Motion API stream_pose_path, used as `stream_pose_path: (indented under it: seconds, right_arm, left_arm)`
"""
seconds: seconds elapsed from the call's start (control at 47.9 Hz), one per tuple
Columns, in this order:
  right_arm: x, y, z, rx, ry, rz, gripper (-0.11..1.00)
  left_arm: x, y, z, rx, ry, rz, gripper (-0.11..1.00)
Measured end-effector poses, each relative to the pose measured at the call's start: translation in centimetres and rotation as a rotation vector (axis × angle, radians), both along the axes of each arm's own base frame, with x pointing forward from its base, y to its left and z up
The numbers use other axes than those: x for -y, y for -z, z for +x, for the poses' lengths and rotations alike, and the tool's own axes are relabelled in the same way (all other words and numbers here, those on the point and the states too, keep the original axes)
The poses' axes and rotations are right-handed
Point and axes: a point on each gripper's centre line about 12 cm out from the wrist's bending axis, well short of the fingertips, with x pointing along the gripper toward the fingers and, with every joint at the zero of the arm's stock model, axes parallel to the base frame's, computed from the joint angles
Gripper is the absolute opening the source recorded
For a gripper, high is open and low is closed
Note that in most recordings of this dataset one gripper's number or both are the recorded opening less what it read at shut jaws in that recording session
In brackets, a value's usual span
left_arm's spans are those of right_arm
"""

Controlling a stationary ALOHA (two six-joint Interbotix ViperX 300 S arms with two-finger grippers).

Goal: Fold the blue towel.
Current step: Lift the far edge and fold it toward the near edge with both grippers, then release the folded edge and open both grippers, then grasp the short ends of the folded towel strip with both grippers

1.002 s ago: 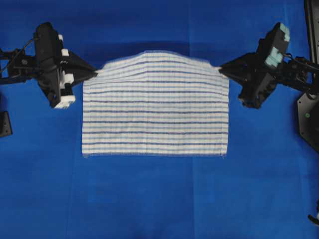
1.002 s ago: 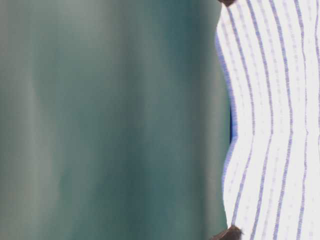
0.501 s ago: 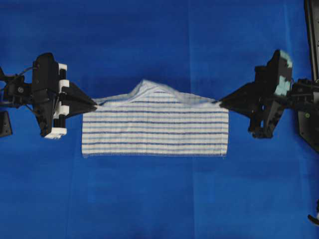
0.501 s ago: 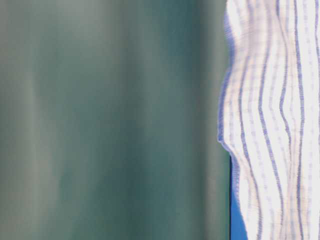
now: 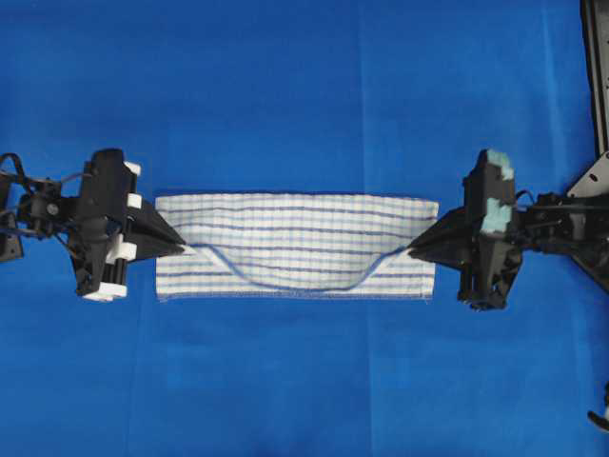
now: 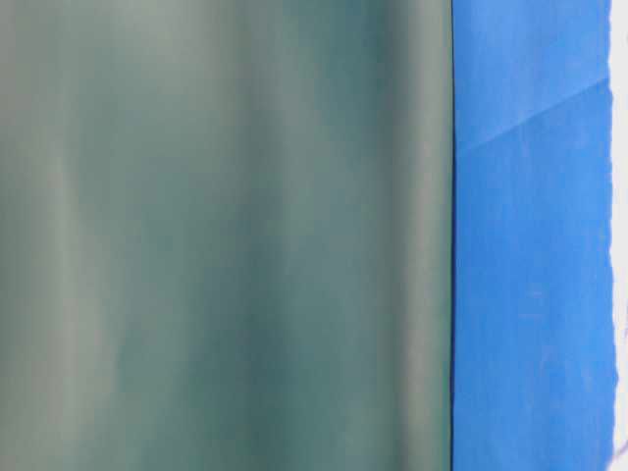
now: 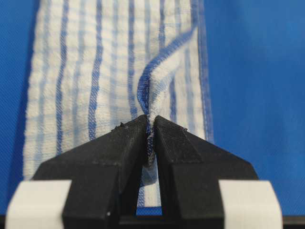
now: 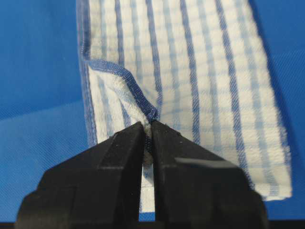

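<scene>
Overhead view shows the striped towel (image 5: 295,246) lying folded over on the blue table covering (image 5: 285,95), between both arms. Left gripper (image 5: 181,249) and right gripper (image 5: 411,251) each pinch a corner of its sagging upper layer.

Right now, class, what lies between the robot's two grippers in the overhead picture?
Only the blue towel, folded over and stretched across the blue table covering, spans from the left gripper to the right gripper. Each pinches a corner; nothing else is there.
</scene>
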Motion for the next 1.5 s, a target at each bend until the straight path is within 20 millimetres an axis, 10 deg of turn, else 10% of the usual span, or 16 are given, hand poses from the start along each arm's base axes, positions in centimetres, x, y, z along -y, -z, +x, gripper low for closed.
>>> stream_pose_path:
  seconds: [0.438, 0.668, 0.793, 1.169, 1.503]
  right_arm:
    - [-1.7, 1.2, -0.5, -0.08, -0.014, 0.049, 0.08]
    - [-1.8, 1.4, -0.6, -0.097, -0.026, 0.049, 0.65]
    - [-1.8, 0.8, -0.6, -0.076, -0.038, 0.045, 0.92]
    - [1.4, -3.9, -1.3, 0.104, -0.037, -0.048, 0.88]
    - [5.8, -2.9, -1.7, 0.023, 0.054, -0.131, 0.87]
  left_arm:
    - [0.5, 0.2, 0.4, -0.012, 0.015, 0.0, 0.17]
    - [0.5, 0.2, 0.2, -0.05, -0.006, -0.024, 0.81]
    - [0.6, -0.8, 0.2, -0.052, -0.004, -0.028, 0.83]
    - [-1.6, -3.1, 0.0, -0.026, -0.066, -0.015, 0.81]
    - [-5.3, -1.9, 0.4, -0.067, -0.101, 0.105, 0.81]
